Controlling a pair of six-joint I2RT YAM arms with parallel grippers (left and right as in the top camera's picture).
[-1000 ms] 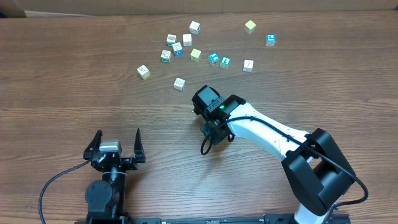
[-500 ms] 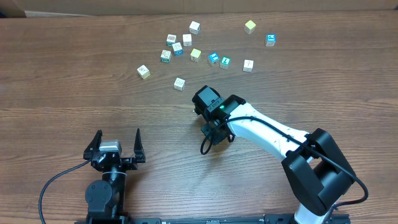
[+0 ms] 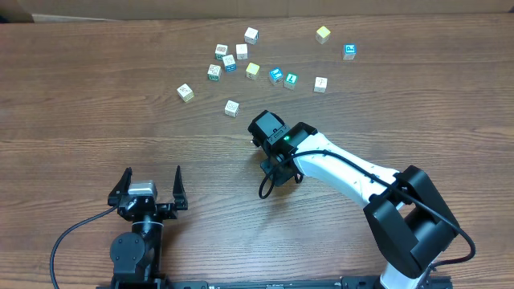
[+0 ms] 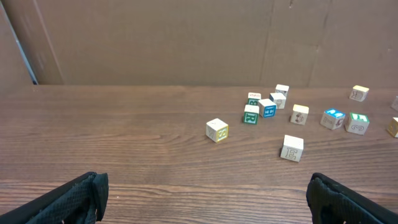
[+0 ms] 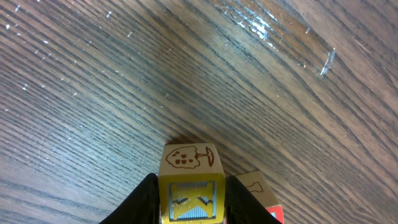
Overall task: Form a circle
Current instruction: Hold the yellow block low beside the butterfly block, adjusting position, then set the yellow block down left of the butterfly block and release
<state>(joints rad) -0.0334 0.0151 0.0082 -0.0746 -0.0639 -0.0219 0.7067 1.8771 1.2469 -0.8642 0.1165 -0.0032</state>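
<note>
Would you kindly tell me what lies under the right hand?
A small cream printed cube with a brown drawing sits between the fingers of the right hand, a second pale cube beside it. Overhead, the arm covers both.

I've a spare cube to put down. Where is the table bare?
Bare wood lies left of the leftmost cube, and between the open left gripper and the lone cube. Crowded: the far-side cluster, and around the right gripper, shut on a yellow-edged cube.
</note>
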